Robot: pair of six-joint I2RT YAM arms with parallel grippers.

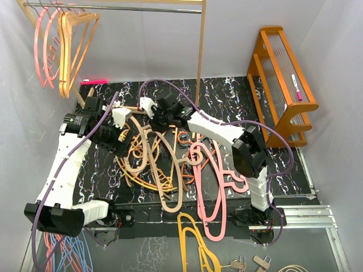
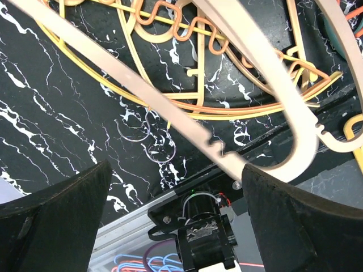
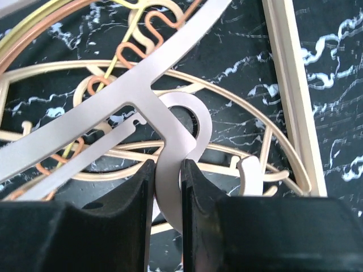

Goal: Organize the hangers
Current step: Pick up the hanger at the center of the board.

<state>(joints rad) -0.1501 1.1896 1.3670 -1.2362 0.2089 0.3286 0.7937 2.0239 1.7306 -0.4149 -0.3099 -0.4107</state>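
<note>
Far-centre on mat [image 1: 227, 102]: right gripper [image 3: 168, 170] clamps tan hanger [image 3: 142, 85]

Right arm reaches far-centre, elbow raised; jaws narrow on the hook. Left gripper [image 2: 176, 187] spread wide, empty, high over piled hangers [image 1: 170, 164] mid-mat.

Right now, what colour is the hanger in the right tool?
Pale tan hanger, best in right wrist view.
</note>
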